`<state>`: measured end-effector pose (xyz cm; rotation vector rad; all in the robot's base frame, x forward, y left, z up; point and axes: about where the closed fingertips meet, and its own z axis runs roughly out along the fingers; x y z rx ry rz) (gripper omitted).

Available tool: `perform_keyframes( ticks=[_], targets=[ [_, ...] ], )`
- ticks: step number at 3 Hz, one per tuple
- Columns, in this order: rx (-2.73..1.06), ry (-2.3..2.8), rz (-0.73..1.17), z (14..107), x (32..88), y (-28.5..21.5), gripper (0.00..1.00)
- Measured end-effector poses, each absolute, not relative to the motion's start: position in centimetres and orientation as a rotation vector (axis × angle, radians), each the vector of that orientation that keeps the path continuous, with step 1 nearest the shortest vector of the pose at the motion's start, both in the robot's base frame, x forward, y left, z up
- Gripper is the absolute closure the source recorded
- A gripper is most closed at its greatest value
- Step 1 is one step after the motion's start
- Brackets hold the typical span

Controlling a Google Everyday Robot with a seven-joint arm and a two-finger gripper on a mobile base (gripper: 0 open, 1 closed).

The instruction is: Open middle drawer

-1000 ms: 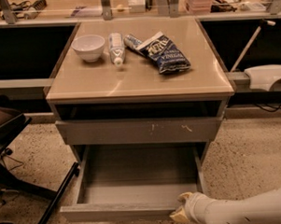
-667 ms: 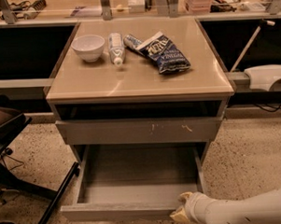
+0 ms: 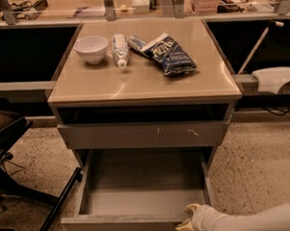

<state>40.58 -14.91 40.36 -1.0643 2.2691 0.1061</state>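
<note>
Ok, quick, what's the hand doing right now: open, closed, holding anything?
The hand is at the front right corner of the pulled-out drawer; it is partly open, but whether it is opening or closing, or holding anything, cannot be told.

I get warm, dim amber light from above. The glossy tan surface carries a pale sheen near its front edge. The open grey drawer darkens toward its back. My pale tool, bottom right at the drawer's front, is evenly lit.
</note>
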Motion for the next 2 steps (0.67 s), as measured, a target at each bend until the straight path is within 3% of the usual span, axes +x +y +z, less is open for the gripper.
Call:
perform_keyframes(
  ticks=[2],
  targets=[
    [-1.064, 2.269, 0.106, 40.36, 40.58, -14.91, 0.11]
  ],
)
